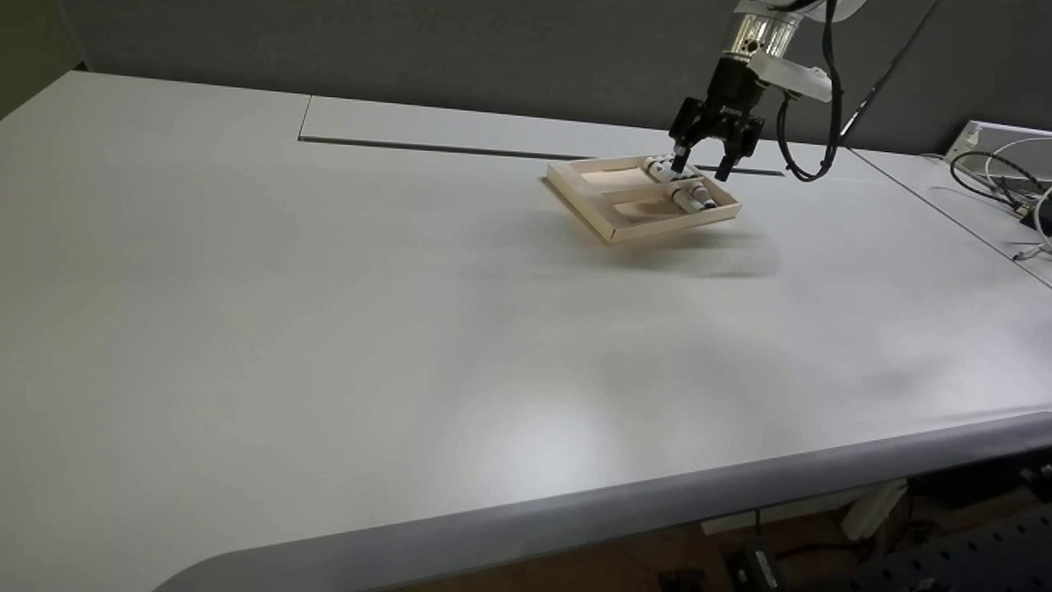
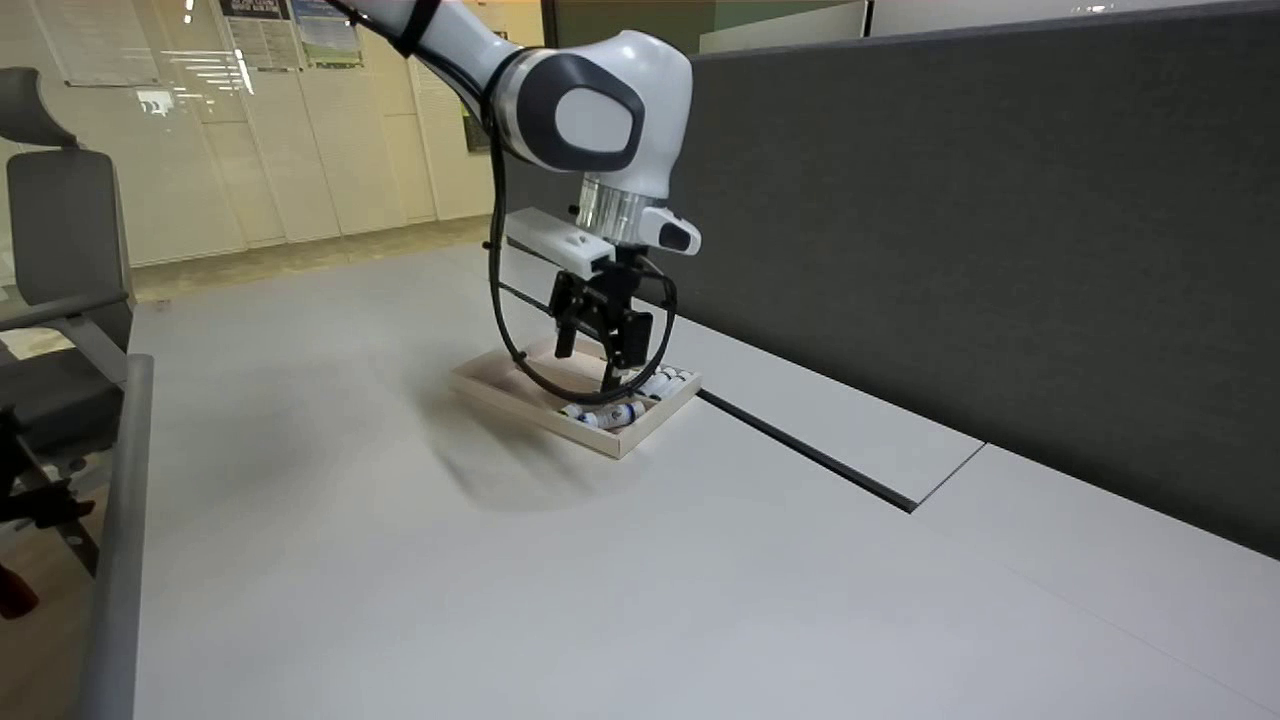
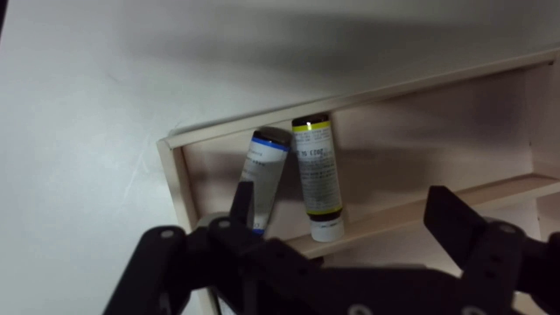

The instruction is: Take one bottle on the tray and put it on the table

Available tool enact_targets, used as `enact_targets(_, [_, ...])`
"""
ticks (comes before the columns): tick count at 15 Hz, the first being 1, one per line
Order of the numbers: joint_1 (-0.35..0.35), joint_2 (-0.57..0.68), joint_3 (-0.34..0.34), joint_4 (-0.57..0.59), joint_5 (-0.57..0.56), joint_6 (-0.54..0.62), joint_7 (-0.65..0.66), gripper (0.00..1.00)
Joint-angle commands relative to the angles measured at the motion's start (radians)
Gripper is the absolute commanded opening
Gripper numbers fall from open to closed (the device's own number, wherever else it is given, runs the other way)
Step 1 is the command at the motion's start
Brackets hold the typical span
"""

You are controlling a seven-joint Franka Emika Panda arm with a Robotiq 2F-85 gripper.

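Observation:
The beige tray [image 1: 674,224] lies on the off-white table [image 1: 370,329], near its back strip; it also shows in an exterior view [image 2: 530,408]. A divider splits it into two compartments. In the wrist view, a yellow-banded bottle [image 3: 318,170] with a white cap rests its cap end on the divider. A blue-banded bottle [image 3: 267,170] lies tilted beside it, partly hidden by a finger. More white bottles [image 2: 665,382] lie in the far compartment, too small to tell apart. My gripper [image 3: 341,194] is open and empty above the tray [image 3: 245,124]; it shows in both exterior views [image 1: 701,169] [image 2: 588,365].
A dark partition [image 2: 950,250] stands behind the table. A black cable [image 2: 497,250] loops down beside the gripper. Loose cables [image 1: 998,193] lie at the table's far end. The rounded front edge [image 1: 575,522] borders the table. A grey chair [image 2: 70,230] stands beyond it.

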Motion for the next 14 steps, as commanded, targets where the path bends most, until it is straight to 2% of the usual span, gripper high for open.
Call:
enact_targets(1, [0.003, 0.036, 0.005, 0.039, 0.0, 0.012, 0.037, 1.0])
enact_targets(6, [0.003, 0.036, 0.02, 0.023, 0.005, 0.086, 0.024, 1.0])
enact_targets(14, [0.006, 0.042, 0.043, 0.015, 0.008, 0.094, 0.018, 1.0])
